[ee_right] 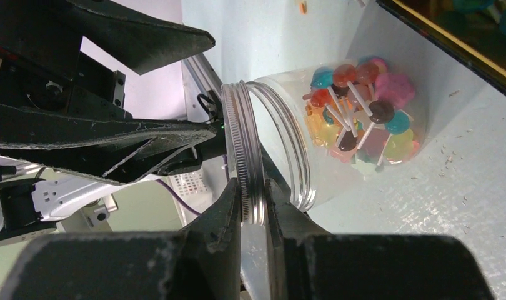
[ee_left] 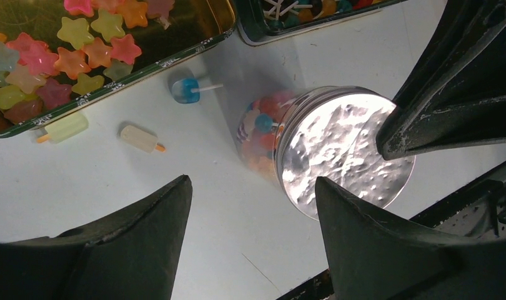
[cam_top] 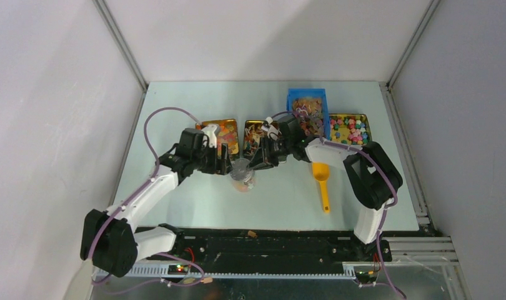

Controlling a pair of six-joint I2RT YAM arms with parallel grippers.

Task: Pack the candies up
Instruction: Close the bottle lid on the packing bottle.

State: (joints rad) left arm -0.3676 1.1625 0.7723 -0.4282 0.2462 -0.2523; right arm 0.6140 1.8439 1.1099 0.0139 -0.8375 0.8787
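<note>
Silver lid [ee_right: 243, 144], pinched in right tool [ee_right: 253, 199], hides mouth of jar [ee_right: 288, 150].

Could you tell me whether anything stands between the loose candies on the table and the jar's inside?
Yes: the silver lid, pinched by the right gripper, sits across the jar's mouth, barring the loose candies.

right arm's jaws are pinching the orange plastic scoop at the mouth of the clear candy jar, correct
No. The right gripper pinches the round silver metal lid at the mouth of the clear plastic candy jar, as the right wrist view shows; the orange plastic scoop lies apart.
</note>
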